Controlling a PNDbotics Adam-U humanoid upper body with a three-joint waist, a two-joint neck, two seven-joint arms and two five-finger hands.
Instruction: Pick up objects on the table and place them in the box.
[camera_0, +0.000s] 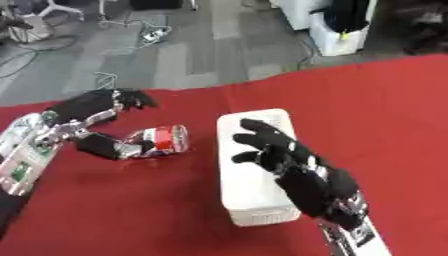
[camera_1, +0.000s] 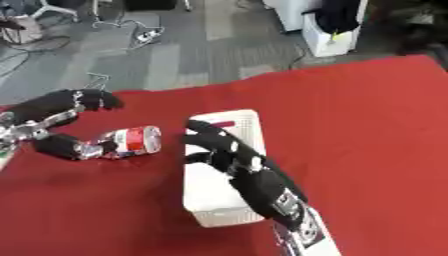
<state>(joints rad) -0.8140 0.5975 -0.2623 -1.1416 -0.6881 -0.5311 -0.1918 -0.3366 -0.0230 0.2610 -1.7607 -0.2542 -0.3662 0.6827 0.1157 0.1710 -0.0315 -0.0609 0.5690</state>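
at left of frame our left hand (camera_0: 105, 107) is open beside the bottle (camera_0: 162, 140), while our right hand (camera_0: 276, 150) hovers spread and empty above the white box (camera_0: 254, 200), apparently steadying it.

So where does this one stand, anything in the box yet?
Nothing visibly packed: the white box shows no item inside, though the right hand, fingers spread, hovers over it and hides part. In hand: nothing yet; the left hand is open beside a clear plastic bottle with a red-and-white label lying on the red table. Left: lifting it and placing it in the box.
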